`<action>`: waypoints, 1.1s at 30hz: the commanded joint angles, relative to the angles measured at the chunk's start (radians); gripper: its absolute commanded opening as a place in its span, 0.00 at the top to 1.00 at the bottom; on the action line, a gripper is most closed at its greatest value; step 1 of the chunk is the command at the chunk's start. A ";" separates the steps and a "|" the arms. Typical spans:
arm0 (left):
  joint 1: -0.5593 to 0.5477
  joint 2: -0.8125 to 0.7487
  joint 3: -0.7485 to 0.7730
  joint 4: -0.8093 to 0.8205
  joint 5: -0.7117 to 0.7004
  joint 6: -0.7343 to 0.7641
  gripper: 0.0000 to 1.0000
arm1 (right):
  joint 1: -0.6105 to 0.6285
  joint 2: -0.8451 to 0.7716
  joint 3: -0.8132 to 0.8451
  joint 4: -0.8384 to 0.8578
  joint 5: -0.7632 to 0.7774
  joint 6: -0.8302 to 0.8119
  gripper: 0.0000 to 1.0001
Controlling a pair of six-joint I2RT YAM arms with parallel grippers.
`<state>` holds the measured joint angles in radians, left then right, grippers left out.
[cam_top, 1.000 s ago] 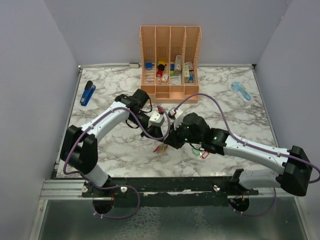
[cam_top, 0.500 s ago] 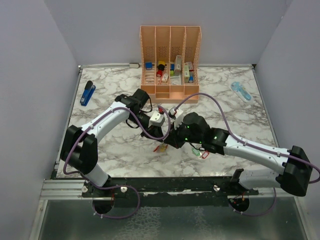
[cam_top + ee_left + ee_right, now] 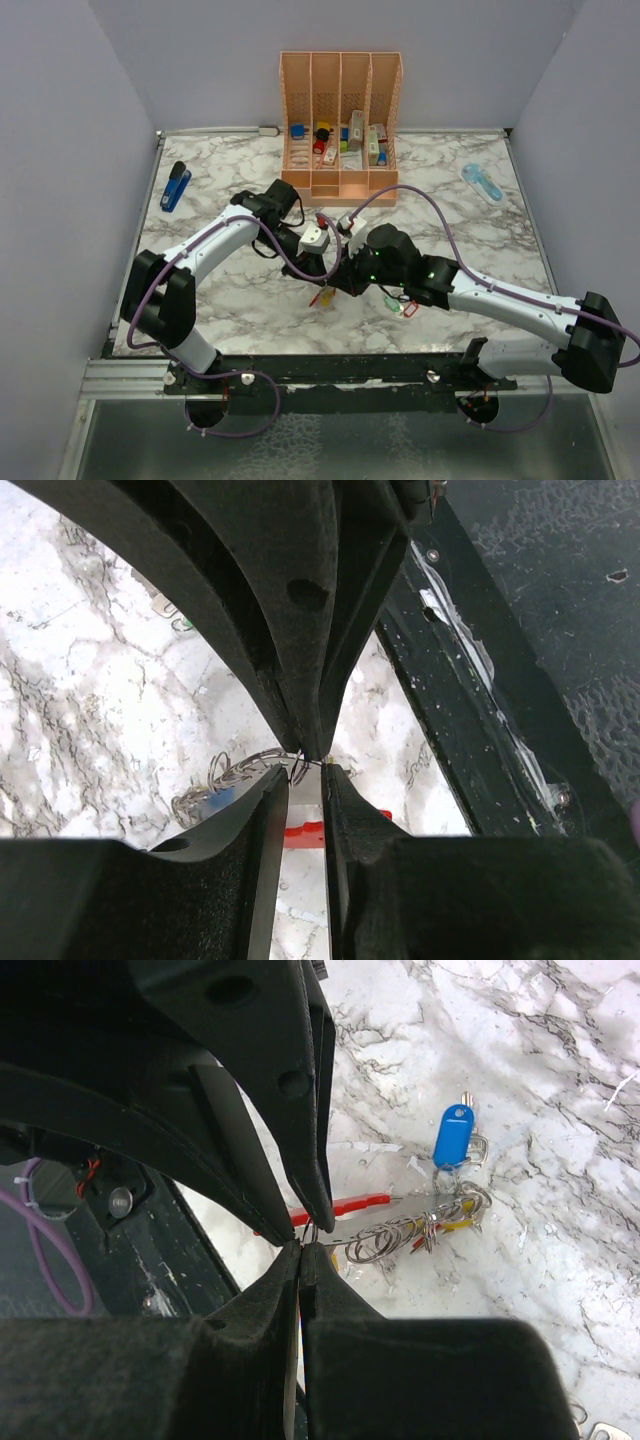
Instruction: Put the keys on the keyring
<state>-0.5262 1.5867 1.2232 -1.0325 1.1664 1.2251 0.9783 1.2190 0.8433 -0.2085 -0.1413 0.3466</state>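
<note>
My two grippers meet tip to tip above the table's front middle. My right gripper (image 3: 338, 277) (image 3: 302, 1248) is shut on a thin wire split ring (image 3: 312, 1230). A chain of rings (image 3: 400, 1235) runs from it to the bunch hanging above the marble: the red keyring (image 3: 345, 1205) with its grey metal side, a blue-tagged key (image 3: 452, 1137) and a yellow-tagged one (image 3: 455, 1224). My left gripper (image 3: 330, 268) (image 3: 306, 772) has its jaws a narrow gap apart, with the same ring (image 3: 300, 767) between its tips. The red keyring (image 3: 305, 830) shows below them.
A red and green tagged key (image 3: 402, 306) lies right of the grippers. An orange divided rack (image 3: 341, 120) with small items stands at the back. A blue stapler (image 3: 175, 186) lies at the far left and a light blue object (image 3: 482, 182) at the far right.
</note>
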 commanded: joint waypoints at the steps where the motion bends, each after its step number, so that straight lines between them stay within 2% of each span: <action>1: -0.009 -0.009 -0.020 0.015 0.007 -0.003 0.78 | 0.005 -0.012 0.035 0.041 -0.021 0.008 0.99; 6: -0.010 -0.008 -0.018 0.023 0.012 -0.008 0.82 | 0.004 -0.016 0.030 0.043 -0.020 0.012 0.99; 18: -0.028 -0.007 -0.039 0.032 0.041 -0.021 0.82 | 0.004 -0.017 0.026 0.055 -0.009 0.014 0.99; 24: -0.031 -0.006 -0.039 0.031 0.037 -0.024 0.97 | 0.005 -0.022 0.025 0.047 -0.002 0.015 0.99; 33: -0.031 -0.009 -0.038 0.051 0.031 -0.057 1.00 | 0.005 -0.036 0.029 0.027 0.018 0.016 0.99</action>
<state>-0.5476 1.5867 1.1870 -0.9939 1.1675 1.1862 0.9791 1.2167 0.8448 -0.2157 -0.1440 0.3542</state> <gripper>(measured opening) 0.018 0.017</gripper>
